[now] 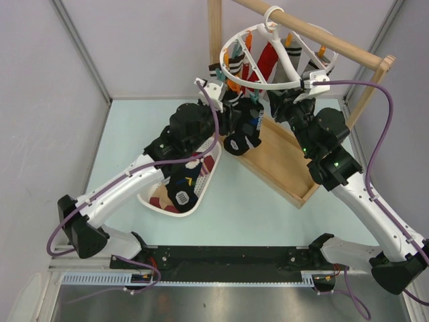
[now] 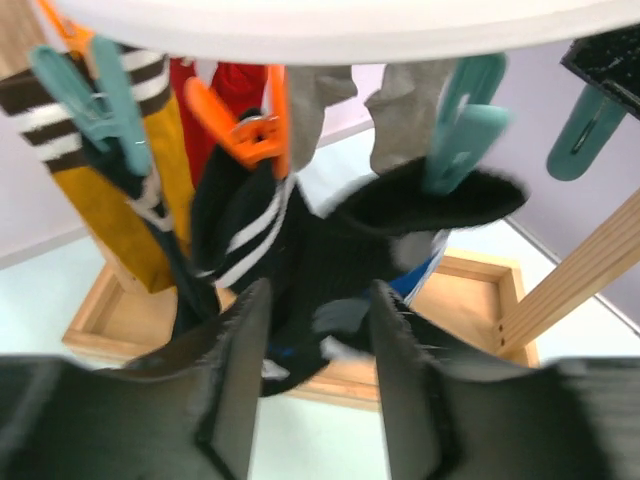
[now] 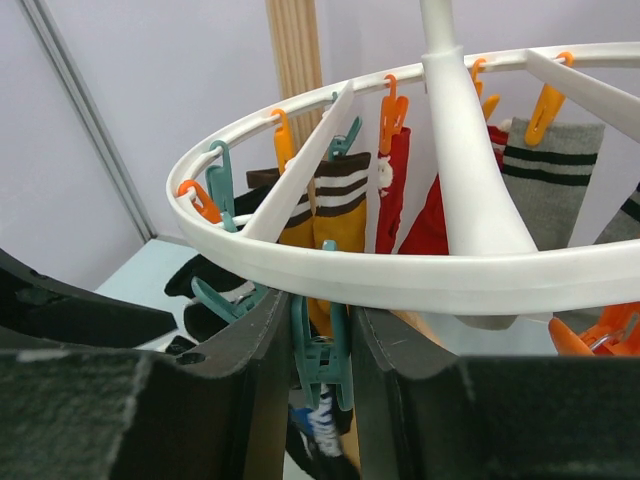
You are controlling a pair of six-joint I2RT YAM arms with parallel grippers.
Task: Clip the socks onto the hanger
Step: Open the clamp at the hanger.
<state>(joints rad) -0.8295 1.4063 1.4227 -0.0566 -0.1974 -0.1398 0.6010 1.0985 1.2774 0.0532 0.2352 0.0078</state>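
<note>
- My left gripper stands parted, its two fingers either side of a black sock with white stripes. I see a gap on both sides, so I judge that I am not pinching it.
- That black sock hangs under the hanger. An orange clip sits right at its upper edge and seems to bite it, though the blur keeps me from being sure.
- My right gripper is drawn narrow around a teal clip just under the front of the ring. Both fingers press its sides. A bit of dark fabric with a blue and white pattern shows below it, but I cannot tell if the clip has caught it.
- The hanger hooks over the wooden rail at the far side of the table, and both my arms reach up to its near rim.
- Already hung: a mustard sock with brown stripes, a red one and a grey one with dark stripes.
- Left to do: the white basket under my left arm holds more socks, and several clips on the ring look bare.
- I judge the job to be around the middle, with this black sock's clipping nearly settled.
</note>
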